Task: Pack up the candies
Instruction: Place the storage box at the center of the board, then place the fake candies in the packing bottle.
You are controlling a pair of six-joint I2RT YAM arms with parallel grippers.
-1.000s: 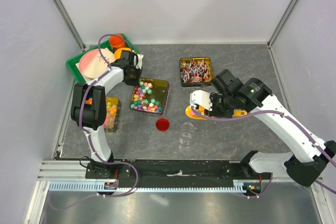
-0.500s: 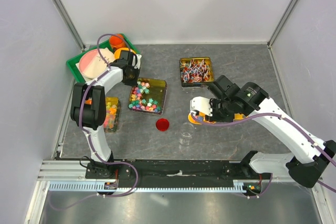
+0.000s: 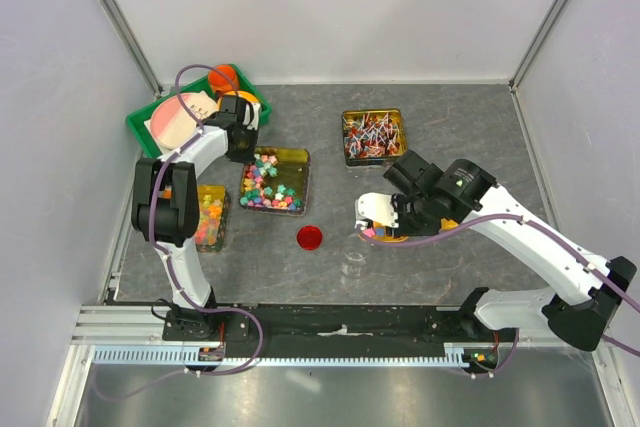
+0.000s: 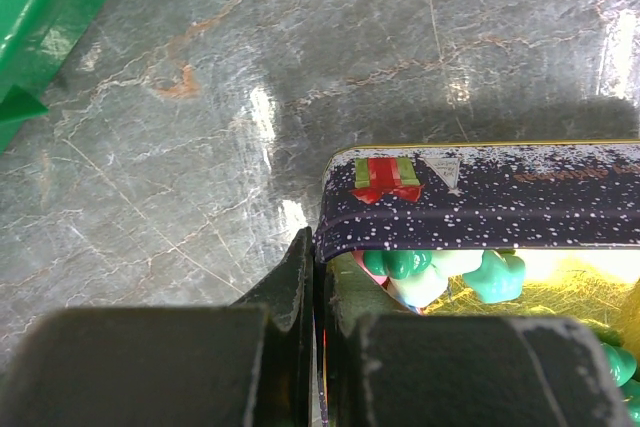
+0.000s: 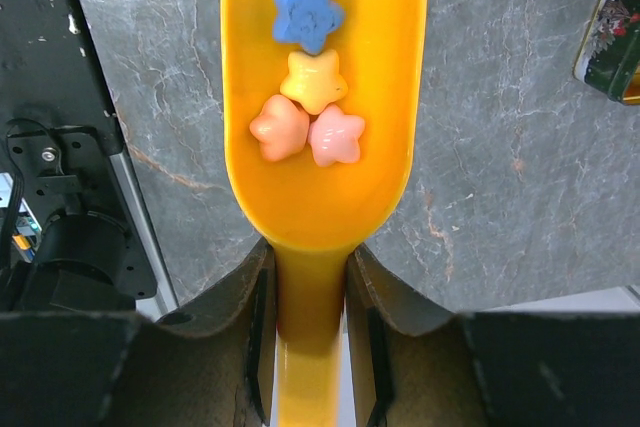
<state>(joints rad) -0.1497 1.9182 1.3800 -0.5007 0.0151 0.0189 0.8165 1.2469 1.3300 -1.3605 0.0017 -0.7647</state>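
Candies (image 5: 308, 117) lie in the scoop (image 5: 322, 202) clamped in the right jaws, just right of the cup (image 3: 353, 259) on the desk (image 3: 450, 127); left jaws pinch the tin (image 4: 480, 197) rim, farther off.

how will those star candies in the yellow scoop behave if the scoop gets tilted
The candies lie loose on the smooth scoop, so they'd probably slide out at a small tilt. They look small and solid, likely light and apt to scatter. The right claw grips the handle, so the scoop itself should hold.
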